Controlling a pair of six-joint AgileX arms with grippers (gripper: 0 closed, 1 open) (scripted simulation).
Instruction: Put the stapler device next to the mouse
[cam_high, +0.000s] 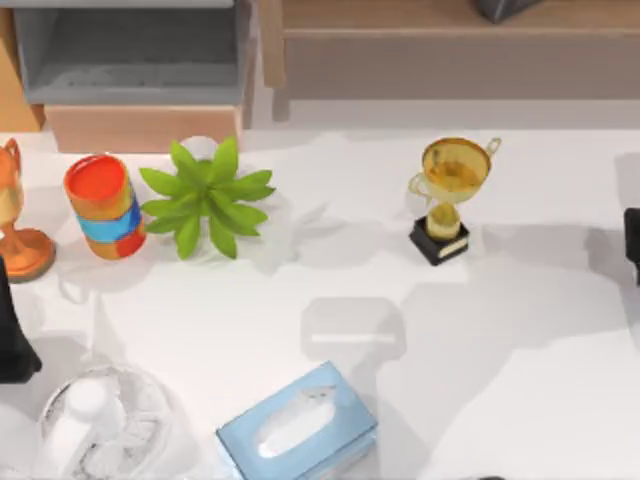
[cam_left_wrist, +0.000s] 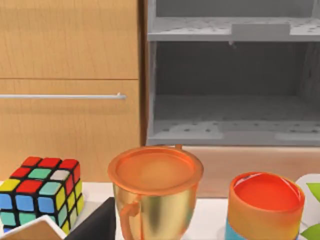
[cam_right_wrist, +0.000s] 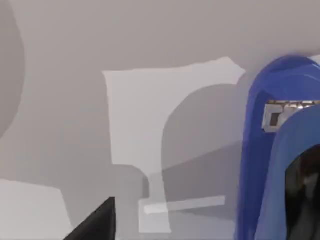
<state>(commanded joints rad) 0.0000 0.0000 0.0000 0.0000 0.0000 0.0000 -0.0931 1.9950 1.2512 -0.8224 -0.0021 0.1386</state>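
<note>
A white table (cam_high: 520, 340) fills most of the top view, crossed by soft grey shadows. Behind it stand a wooden cabinet (cam_left_wrist: 65, 90) and a grey open shelf unit (cam_high: 130, 50).

At the table's left edge, part of the dark left arm (cam_high: 15, 330) sits low; its wrist view looks at a colour cube (cam_left_wrist: 42, 192), an orange-gold cup (cam_high: 18, 225) and a red-topped can (cam_high: 105, 205). Whether that gripper's fingers are apart or together cannot be told. Next to the can is a green leafy plant (cam_high: 205, 195). Near the front edge lie a clear round fan-like object (cam_high: 95, 425) and a pale blue tissue box (cam_high: 297, 425). Further right a gold trophy (cam_high: 450, 195) stands on a black base.

The right arm (cam_high: 632, 245) shows as a dark sliver at the table's right edge. Its wrist view shows the bright blue stapler (cam_right_wrist: 280, 150) close against the camera above the white surface, with a dark finger (cam_right_wrist: 97, 222) beside it; the grip cannot be told.
</note>
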